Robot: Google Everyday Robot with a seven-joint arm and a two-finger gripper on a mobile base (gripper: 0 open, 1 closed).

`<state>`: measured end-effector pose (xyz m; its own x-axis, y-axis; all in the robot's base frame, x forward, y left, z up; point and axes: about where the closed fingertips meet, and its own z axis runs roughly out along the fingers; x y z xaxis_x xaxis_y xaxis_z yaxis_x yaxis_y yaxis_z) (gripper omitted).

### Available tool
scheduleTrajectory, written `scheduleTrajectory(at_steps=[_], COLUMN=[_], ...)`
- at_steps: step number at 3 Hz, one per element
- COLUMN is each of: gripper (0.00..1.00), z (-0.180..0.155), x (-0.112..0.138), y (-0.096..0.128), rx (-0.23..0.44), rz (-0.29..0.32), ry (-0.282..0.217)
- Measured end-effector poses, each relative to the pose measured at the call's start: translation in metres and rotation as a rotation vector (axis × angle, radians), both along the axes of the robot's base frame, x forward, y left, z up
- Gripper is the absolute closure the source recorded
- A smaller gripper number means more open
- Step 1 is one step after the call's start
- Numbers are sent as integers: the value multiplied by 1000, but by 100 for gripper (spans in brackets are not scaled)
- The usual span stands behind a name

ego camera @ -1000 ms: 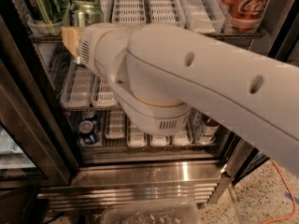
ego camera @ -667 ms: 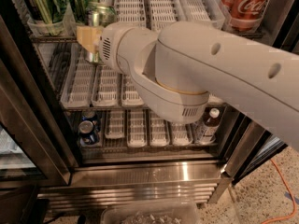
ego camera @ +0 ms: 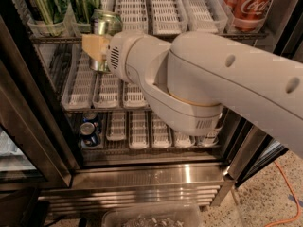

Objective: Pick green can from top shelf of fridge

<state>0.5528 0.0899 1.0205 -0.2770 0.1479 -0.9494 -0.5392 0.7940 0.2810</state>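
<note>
My gripper (ego camera: 98,45) is at the upper left, in front of the top shelf (ego camera: 134,9) of the fridge (ego camera: 156,176). It is shut on a green can (ego camera: 108,25), which stands upright between the tan fingers (ego camera: 93,45), just in front of the shelf's front edge. More green cans (ego camera: 43,3) (ego camera: 86,0) stand in the left lanes of the top shelf behind clear lips. My large white arm (ego camera: 203,79) crosses the middle of the view and hides much of the lower racks.
A red Coca-Cola can (ego camera: 248,6) stands at the right end of the top shelf. A small blue can (ego camera: 88,131) sits on the lowest rack at left. A dark door frame (ego camera: 28,126) runs down the left. A clear bin (ego camera: 151,219) lies at the bottom edge, an orange cable (ego camera: 289,193) at the right.
My gripper has moved right along the top shelf's front, and the green can now shows between its fingers, clear of the shelf lanes.
</note>
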Motion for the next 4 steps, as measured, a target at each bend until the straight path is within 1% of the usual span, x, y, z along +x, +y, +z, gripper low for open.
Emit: scheduleTrajectory(at_steps=[1, 2, 3, 4], gripper=[100, 100, 100, 100], z=[-10, -17, -27, -28], x=[-39, -85, -119, -133], y=[-16, -46, -55, -59], rx=[17, 16, 1, -53], rz=[20, 43, 112, 151], ry=[31, 36, 50, 66])
